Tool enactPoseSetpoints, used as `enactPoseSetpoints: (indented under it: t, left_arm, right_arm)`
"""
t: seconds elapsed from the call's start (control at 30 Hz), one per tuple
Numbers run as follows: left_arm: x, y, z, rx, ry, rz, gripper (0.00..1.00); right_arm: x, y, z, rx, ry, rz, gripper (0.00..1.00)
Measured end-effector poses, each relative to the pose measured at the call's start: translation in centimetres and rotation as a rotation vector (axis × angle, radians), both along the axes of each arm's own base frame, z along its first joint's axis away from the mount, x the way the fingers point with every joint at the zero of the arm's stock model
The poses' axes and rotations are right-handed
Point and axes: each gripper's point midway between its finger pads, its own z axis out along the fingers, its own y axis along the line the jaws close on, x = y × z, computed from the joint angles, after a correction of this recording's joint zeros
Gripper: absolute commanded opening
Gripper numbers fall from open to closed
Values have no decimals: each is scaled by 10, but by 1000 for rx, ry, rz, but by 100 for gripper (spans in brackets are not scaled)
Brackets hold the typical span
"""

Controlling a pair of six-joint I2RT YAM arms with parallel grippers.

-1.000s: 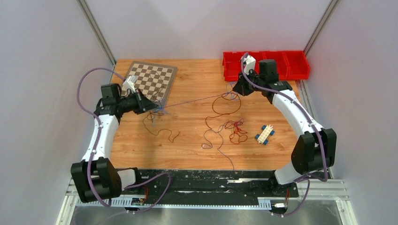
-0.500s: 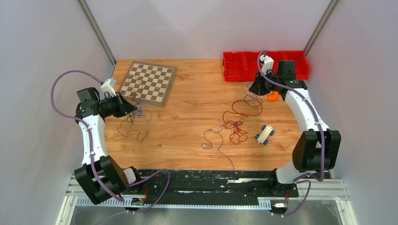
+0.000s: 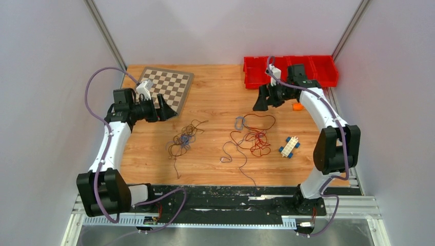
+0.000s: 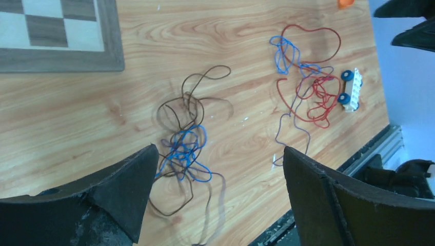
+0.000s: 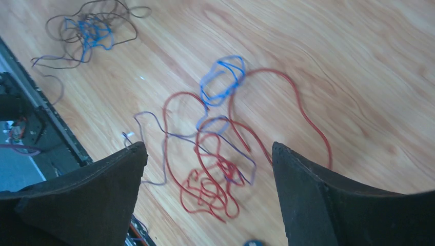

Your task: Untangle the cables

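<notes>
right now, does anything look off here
The chessboard sits skewed to the table edge. A brown cable heap left and a red cable heap right lie knotted, blue strands in both. Nothing spilled or broken.

two cable tangles [image 3: 182,141] [image 3: 254,139], one chessboard [image 3: 166,88], one wheeled toy [image 3: 290,146].

Overhead camera looks down; both wrist cameras, nearer, share the cables [image 5: 208,190]

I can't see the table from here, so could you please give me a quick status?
Left gripper open, empty. Right gripper open, empty. Brown-blue cables and red-blue cables in separate clumps. Wheeled toy beside red-blue cables.
</notes>
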Motion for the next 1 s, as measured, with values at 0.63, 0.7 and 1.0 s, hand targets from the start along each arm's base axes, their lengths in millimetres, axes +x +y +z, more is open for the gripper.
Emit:
enactPoseSetpoints:
  t: [0.63,0.7,1.0]
  left_arm:
    - [-63,-88,-24,144,-131,-534,92]
    - [-64,-96,-29,142,-126,-564,91]
    - [-45,-118,-58,77,6,-555,87]
  right_arm:
    - [-71,-52,-69,-234,189,115,71]
    - [-65,-50,-75,-231,204,117,70]
    - [-27,6,-71,-185,133,198,60]
